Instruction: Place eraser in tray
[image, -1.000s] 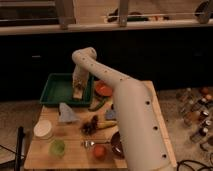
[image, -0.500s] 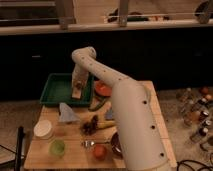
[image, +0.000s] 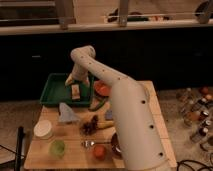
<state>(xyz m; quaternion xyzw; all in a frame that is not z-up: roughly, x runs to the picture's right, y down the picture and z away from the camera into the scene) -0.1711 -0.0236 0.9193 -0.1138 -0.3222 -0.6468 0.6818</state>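
Observation:
The dark green tray sits at the back left of the wooden table. The eraser, a small tan block, is inside the tray near its right wall. My gripper hangs from the white arm directly above the eraser, open and clear of it. The eraser rests on the tray floor.
An orange bowl stands right of the tray. In front are a grey cloth, a dark grape bunch, a yellow banana-like item, a white bowl, a green cup and a red fruit. Bottles stand far right.
The gripper stays over the tan block in the right part of the tray. The gripper has opened wider.

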